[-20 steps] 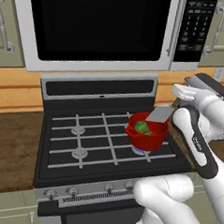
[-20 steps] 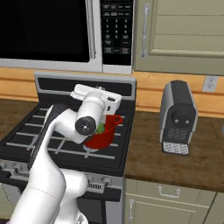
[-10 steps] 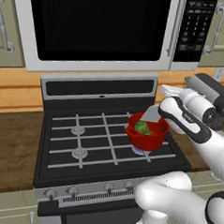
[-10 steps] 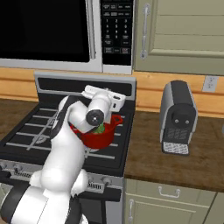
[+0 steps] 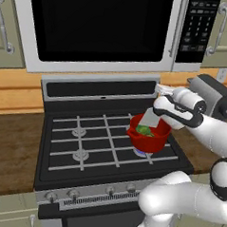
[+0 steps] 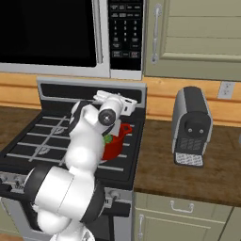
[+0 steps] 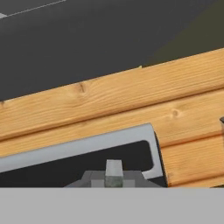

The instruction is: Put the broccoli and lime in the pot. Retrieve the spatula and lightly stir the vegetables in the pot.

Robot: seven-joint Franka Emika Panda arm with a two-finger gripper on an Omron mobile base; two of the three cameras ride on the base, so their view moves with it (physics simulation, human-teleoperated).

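The red pot (image 5: 148,138) (image 6: 116,143) sits on the stove's front right burner. Green vegetables (image 5: 144,131) (image 6: 108,139) lie inside it; I cannot tell the broccoli from the lime. My gripper (image 5: 159,105) hovers over the pot's far right rim, shut on the spatula's handle (image 7: 114,169). The pale grey spatula blade (image 5: 151,118) hangs down from it into the pot, just above the vegetables. In the right base view my hand (image 6: 114,107) hides part of the blade. The hand view looks at the wooden backsplash and the stove's back panel.
The black gas stove (image 5: 90,142) has bare grates left of the pot. A microwave (image 5: 102,24) hangs close above. A dark coffee machine (image 6: 190,126) (image 5: 213,92) stands on the wooden counter (image 6: 188,174) to the right.
The hand has rolled and swung in over the pot. The spatula blade has moved left and down, from beside the pot's right rim into its opening.
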